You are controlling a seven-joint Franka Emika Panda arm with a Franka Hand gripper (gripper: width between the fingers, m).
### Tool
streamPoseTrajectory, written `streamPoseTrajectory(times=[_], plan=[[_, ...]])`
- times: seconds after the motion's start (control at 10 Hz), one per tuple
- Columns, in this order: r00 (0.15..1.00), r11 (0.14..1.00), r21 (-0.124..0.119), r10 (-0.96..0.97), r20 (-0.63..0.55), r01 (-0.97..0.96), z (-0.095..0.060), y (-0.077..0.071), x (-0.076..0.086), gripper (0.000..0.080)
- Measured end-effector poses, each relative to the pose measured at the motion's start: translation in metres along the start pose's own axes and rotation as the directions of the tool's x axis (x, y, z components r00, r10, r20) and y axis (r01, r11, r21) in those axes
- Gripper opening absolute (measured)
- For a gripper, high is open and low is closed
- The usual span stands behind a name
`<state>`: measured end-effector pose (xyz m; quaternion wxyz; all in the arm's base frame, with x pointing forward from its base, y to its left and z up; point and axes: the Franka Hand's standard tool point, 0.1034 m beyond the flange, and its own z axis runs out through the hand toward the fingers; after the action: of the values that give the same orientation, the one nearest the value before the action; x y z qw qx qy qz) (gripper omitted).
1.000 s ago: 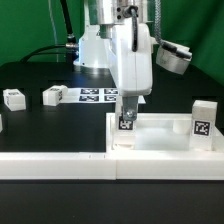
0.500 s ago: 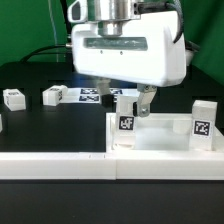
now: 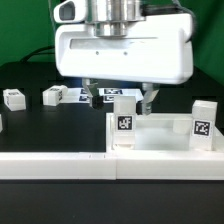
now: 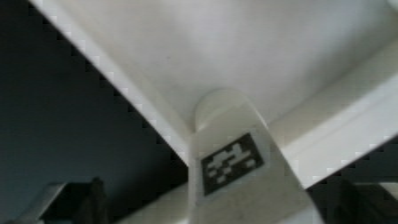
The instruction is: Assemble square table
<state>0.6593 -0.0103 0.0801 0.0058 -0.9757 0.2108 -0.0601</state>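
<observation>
Two legs stand upright in corners of the square table top point(image 3: 160, 138), which lies just behind the long white rail point(image 3: 60, 165). The nearer leg point(image 3: 124, 124) sits directly under the gripper point(image 3: 121, 100), whose jaws hang wide apart and hold nothing; the far leg point(image 3: 202, 118) stands at the exterior view's right. How deeply the nearer leg is seated cannot be told. If it is loose, a finger brushing it could tilt it out.
</observation>
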Motion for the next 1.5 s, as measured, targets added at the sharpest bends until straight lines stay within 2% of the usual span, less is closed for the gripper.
streamPoseTrajectory(times=[0.2, 0.4, 0.6, 0.7, 0.8, 1.1, 1.2, 1.3, 1.5], plan=[[0.979, 0.979, -0.003, -0.204, -0.010, 0.204, 0.0003, -0.0023, 0.0005, 0.0649], [0.957, 0.958, -0.008, -0.287, -0.029, 0.287, 0.0004, -0.0001, 0.0032, 0.0649], [0.967, 0.967, -0.006, -0.254, -0.029, 0.254, 0.0005, -0.0003, 0.0031, 0.0378], [0.974, 0.975, -0.004, -0.223, -0.029, 0.223, 0.0005, -0.0006, 0.0030, 0.0378], [0.986, 0.987, -0.001, -0.162, -0.029, 0.162, 0.0005, -0.0008, 0.0029, 0.0290], [0.998, 0.999, 0.008, 0.053, -0.028, -0.053, 0.0003, -0.0029, 0.0021, 0.0290], [0.972, 0.972, 0.009, 0.235, -0.015, -0.235, 0.0002, -0.0058, -0.0002, 0.0290], [0.918, 0.917, 0.014, 0.398, 0.005, -0.398, 0.0017, -0.0057, 0.0001, 0.0290], [0.737, 0.738, 0.012, 0.674, 0.048, -0.675, 0.0025, -0.0084, -0.0009, 0.0290]])
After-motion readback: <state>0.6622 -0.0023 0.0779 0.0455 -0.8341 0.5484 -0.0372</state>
